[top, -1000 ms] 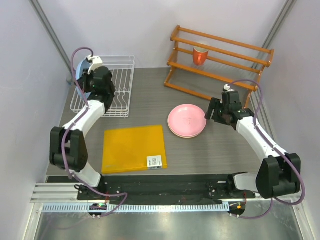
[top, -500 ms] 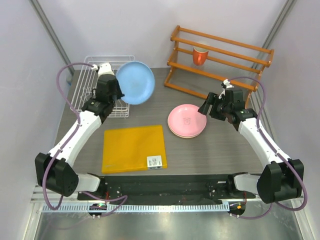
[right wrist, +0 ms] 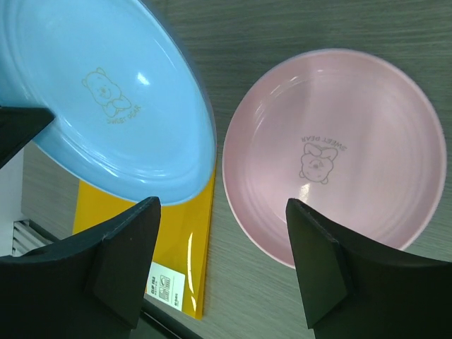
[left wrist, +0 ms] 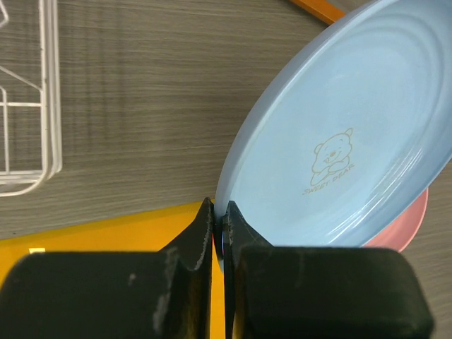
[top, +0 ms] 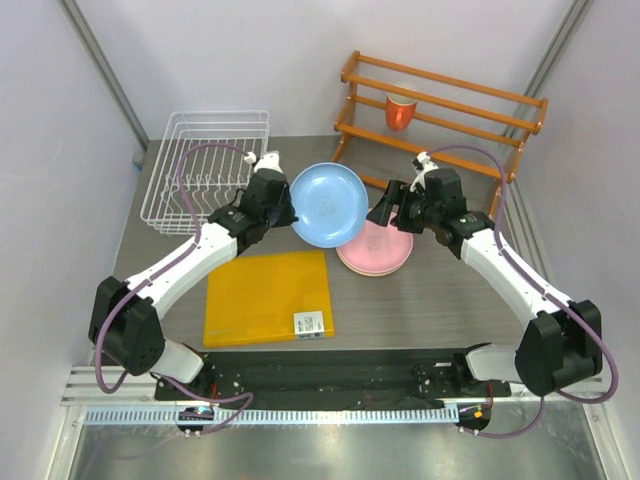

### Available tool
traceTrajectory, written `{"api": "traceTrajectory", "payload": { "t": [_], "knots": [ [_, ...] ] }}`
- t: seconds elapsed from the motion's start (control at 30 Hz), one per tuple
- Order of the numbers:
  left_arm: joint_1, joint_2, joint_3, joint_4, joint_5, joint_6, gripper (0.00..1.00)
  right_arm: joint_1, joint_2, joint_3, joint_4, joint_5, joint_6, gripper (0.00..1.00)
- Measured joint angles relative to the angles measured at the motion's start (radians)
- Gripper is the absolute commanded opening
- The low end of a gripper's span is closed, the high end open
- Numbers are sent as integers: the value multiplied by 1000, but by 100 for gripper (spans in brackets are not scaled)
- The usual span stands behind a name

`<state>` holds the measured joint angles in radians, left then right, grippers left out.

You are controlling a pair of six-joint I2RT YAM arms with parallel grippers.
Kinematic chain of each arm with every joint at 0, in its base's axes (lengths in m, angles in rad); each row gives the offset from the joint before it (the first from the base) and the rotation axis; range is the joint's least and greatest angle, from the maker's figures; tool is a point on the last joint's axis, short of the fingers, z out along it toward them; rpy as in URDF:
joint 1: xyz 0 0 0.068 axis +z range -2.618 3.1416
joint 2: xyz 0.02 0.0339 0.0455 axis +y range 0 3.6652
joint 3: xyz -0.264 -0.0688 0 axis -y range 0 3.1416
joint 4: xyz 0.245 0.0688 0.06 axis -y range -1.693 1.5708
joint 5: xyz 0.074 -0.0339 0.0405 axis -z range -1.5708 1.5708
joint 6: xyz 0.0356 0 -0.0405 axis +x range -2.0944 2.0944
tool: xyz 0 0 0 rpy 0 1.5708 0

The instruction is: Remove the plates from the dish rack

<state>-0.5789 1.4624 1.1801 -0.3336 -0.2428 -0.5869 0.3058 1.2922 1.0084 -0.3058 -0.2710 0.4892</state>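
Top external view is showing the left gripper [top: 291, 208] clenching on the rim of the blue plate [top: 330, 203] and holding it tilted in the air, between the rack [top: 210, 185] and the pink plate [top: 385, 256]. The right gripper [top: 386, 212] is hovering just beside the blue plate, its fingers [right wrist: 123, 268] standing wide apart and grasping nothing. The pink plate is lying flat on the table beside the mat [top: 268, 295].

Left gripper [top: 287, 208] clamps a light blue plate [top: 328, 203] by its rim; right gripper [top: 384, 212], jaws spread, faces the opposite edge.
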Motion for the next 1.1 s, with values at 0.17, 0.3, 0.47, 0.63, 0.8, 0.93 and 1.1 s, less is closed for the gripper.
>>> {"api": "traceTrajectory", "payload": {
  "t": [0.17,0.3,0.47,0.63,0.8,0.93,1.1],
  "knots": [
    [-41,13,2,0,-3,-13,0,25,64,0,6,3,4,66],
    [-69,28,2,0,-7,-14,0,32,107,0,12,6,2,44],
    [-87,31,2,8,3,-12,0,33,145,0,22,3,1,34],
    [-87,30,-1,38,34,-7,0,33,162,0,29,-2,-3,21],
    [-79,15,-29,44,29,3,0,31,164,0,50,-29,-14,1],
    [-74,8,-40,46,30,7,0,33,167,-1,51,-32,-19,1],
    [-76,-1,-49,60,29,14,64,33,145,-11,47,-19,-24,1]
  ]
}}
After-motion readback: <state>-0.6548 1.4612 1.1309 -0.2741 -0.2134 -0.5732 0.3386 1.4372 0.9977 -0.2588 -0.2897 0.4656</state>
